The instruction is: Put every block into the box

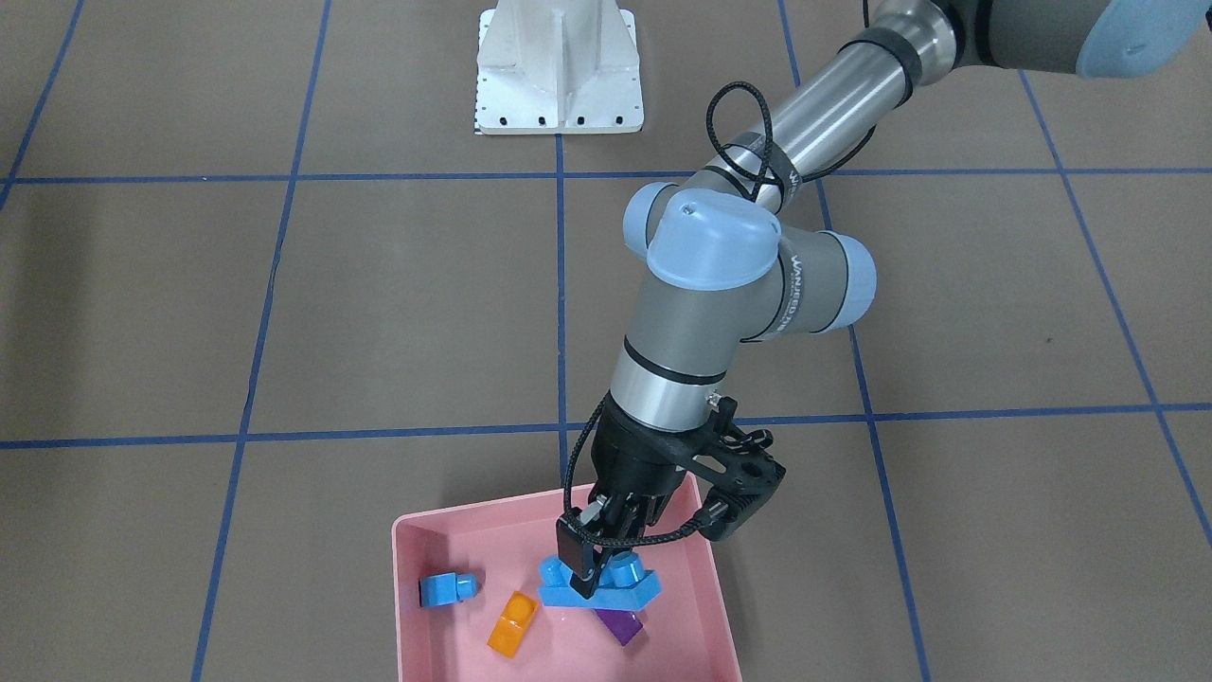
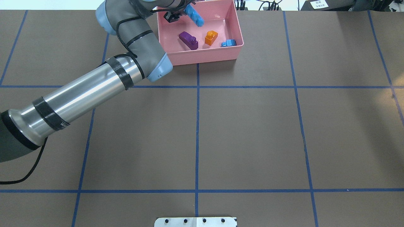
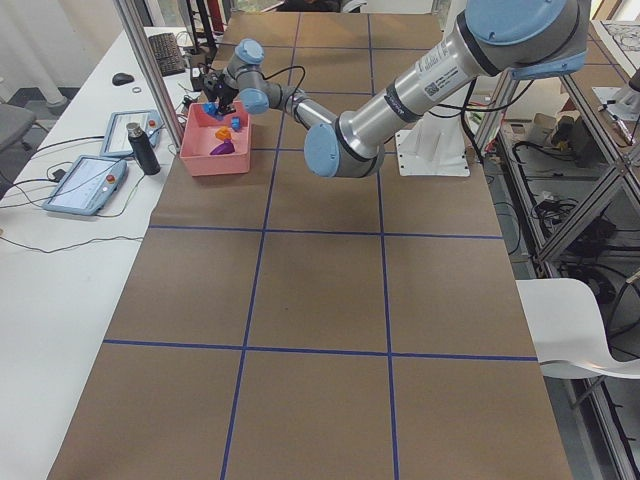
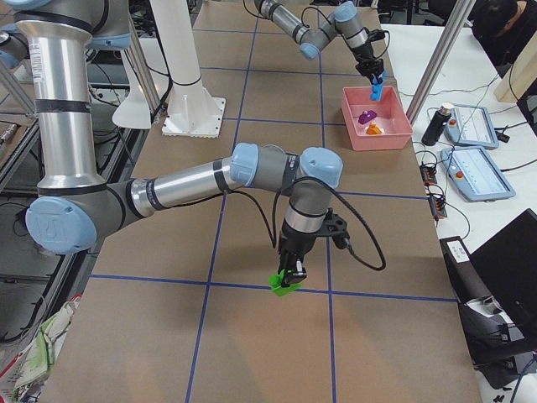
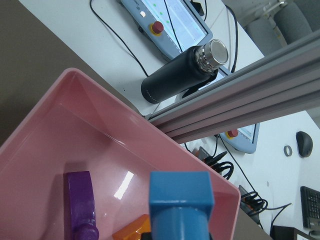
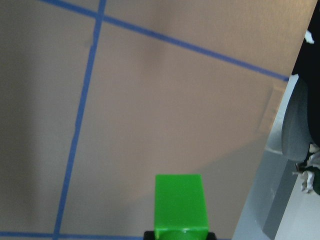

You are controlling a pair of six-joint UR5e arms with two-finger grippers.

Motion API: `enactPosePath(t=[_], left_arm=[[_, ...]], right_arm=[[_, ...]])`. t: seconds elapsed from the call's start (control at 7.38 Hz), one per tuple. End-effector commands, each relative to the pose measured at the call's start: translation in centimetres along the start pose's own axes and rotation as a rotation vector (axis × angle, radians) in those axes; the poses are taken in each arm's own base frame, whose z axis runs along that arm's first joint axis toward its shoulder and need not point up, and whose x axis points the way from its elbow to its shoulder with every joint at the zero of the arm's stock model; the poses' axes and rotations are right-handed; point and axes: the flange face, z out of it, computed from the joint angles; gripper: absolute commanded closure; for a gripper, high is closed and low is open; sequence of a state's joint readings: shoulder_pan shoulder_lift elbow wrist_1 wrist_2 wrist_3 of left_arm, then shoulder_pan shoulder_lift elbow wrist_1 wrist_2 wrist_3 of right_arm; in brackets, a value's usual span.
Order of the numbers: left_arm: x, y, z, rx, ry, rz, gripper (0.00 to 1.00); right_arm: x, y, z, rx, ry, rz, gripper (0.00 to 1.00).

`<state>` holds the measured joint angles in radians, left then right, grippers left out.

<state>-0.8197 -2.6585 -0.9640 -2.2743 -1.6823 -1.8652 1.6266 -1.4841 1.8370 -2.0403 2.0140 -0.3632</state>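
At the robot's right end of the brown tabletop [image 2: 252,132], well apart from the box [image 1: 454,540], the right tool [image 4: 291,273] is clamped on the green block [image 4: 284,285]. It holds the block high over the surface, beside one of the blue tape lines [image 2: 197,126] that cut the top into large squares. The white base [image 2: 195,222] is bolted on at the robot's edge, opposite the box. The box is pale pink and sits at the far edge of the tabletop, across from the base. On its floor the purple block [image 2: 188,40], the orange block [image 2: 210,37] and the small blue block [image 2: 229,43] lie apart from each other, with the orange one between the other two. The left tool [image 1: 589,566] hangs over the inside of the box. Its fingers are opening around the long blue block [image 1: 630,589], which is tilted and clear of the floor. Just past the box's outer wall runs an aluminium frame bar [image 5: 235,107]. Behind it is a white desk [image 3: 60,260] with a black bottle [image 5: 180,76] and control tablets [image 5: 170,17] near the box, and cables trailing between them. A keyboard [image 3: 165,52] and a mouse [image 3: 122,78] lie further along the desk from the box.
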Motion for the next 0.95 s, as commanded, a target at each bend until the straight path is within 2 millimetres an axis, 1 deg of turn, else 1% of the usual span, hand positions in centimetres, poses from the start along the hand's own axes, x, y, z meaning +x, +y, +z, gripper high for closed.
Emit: enactPosePath(t=[0.0, 0.14, 0.27, 0.41, 0.54, 0.68, 0.81], left_arm=[[-1.7, 0.1, 0.2, -0.032, -0.028, -0.004, 0.00], [-2.2, -1.3, -0.5, -0.079, -0.047, -0.013, 0.00], [-3.4, -3.9, -1.3, -0.091, -0.077, -0.025, 0.00], [-4.8, -6.7, -3.1, -0.082, -0.095, 0.053, 0.00], [-6.9, -10.3, -4.7, -0.067, -0.144, 0.131, 0.00], [-10.3, -13.4, -6.2, -0.063, -0.184, 0.186, 0.00], [-14.8, -15.9, -7.5, -0.060, -0.207, 0.250, 0.00]], right_arm=[[-4.8, -7.6, -5.8, 0.170, -0.033, -0.019, 1.00], [-9.0, -11.3, -9.4, 0.225, -0.046, -0.009, 1.00], [-13.7, -14.5, -11.6, 0.274, -0.070, 0.008, 1.00], [-19.6, -17.4, -12.6, 0.335, -0.101, 0.019, 1.00], [-25.2, -19.8, -13.1, 0.386, -0.151, 0.046, 1.00], [-30.8, -22.1, -13.9, 0.419, -0.199, 0.059, 1.00], [-36.3, -24.8, -15.3, 0.439, -0.228, 0.061, 1.00]])
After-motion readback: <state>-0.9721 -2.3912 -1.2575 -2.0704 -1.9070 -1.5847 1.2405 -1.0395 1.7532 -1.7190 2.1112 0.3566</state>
